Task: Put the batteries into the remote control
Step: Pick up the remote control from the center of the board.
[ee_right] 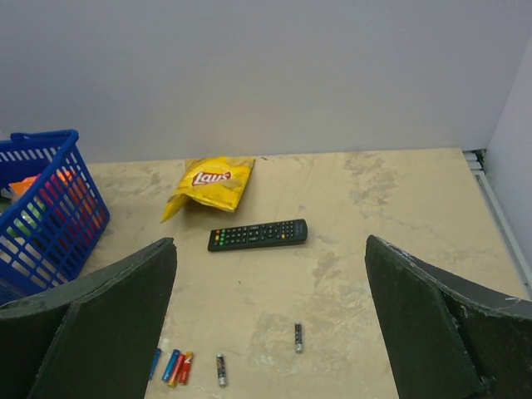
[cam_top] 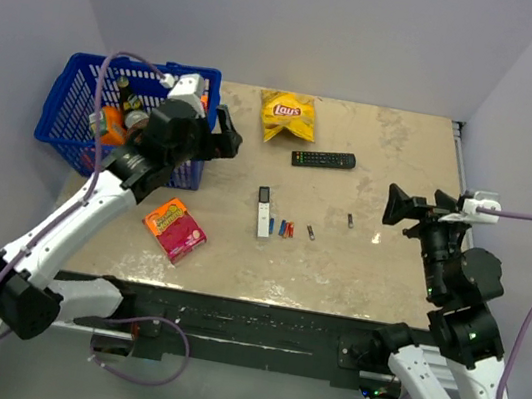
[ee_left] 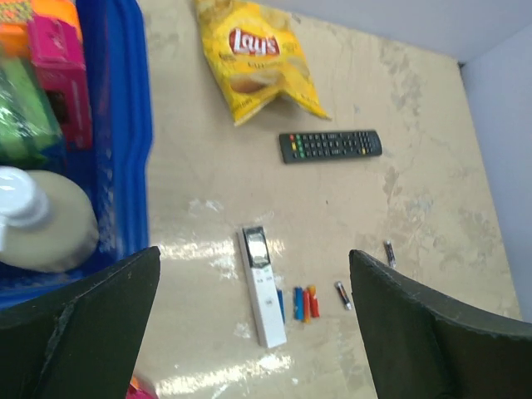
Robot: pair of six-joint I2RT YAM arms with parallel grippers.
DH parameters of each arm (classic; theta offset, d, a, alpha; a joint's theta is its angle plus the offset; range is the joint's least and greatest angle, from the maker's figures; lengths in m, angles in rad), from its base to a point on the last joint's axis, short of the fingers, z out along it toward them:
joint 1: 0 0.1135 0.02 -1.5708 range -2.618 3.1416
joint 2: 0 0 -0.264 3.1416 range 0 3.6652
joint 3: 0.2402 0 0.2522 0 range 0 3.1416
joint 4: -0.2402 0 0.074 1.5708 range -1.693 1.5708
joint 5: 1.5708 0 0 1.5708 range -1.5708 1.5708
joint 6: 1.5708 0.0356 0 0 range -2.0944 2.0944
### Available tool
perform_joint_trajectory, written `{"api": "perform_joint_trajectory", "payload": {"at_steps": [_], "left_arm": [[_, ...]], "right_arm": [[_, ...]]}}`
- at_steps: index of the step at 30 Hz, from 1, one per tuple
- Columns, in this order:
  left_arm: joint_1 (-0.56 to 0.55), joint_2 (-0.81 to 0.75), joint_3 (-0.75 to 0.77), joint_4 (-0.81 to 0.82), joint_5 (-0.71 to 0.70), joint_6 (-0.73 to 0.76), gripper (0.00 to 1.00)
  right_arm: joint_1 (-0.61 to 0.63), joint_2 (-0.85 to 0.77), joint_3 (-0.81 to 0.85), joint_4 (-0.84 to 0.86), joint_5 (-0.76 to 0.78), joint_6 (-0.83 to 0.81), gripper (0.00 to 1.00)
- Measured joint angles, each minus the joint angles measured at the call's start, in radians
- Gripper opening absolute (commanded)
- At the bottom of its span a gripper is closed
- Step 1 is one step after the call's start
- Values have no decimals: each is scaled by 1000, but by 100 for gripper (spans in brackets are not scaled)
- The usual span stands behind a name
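Observation:
The slim white remote control (cam_top: 264,211) lies mid-table, dark patch at its far end; it also shows in the left wrist view (ee_left: 263,285). The blue and red/orange batteries (cam_top: 283,229) lie just right of it, also in the left wrist view (ee_left: 304,303) and the right wrist view (ee_right: 176,366). My left gripper (cam_top: 224,134) is open and empty, high near the basket, far-left of the remote. My right gripper (cam_top: 414,209) is open and empty, right of the batteries, above the table.
A blue basket (cam_top: 74,103) of groceries stands at back left. A yellow Lay's bag (cam_top: 287,115) and a black remote (cam_top: 323,158) lie at the back. Two small dark grey pieces (cam_top: 310,232) (cam_top: 350,220) lie right of the batteries. An orange-pink packet (cam_top: 175,228) lies front left.

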Motion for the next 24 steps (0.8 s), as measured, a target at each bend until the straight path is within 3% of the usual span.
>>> {"api": "perform_joint_trajectory", "payload": {"at_steps": [10,18,24], "left_arm": [[-336,343,253,-222,-197,-159,99],[-375,492,257,-286,-278,-250,94],[-374,603,258,-291,-344,-271,83]], "right_arm": [[0,-6,-1,-16,0,10,98],[0,-9,-2,-20,-1,11,98],[0,-10,-5,-21,-4,11,98]]}}
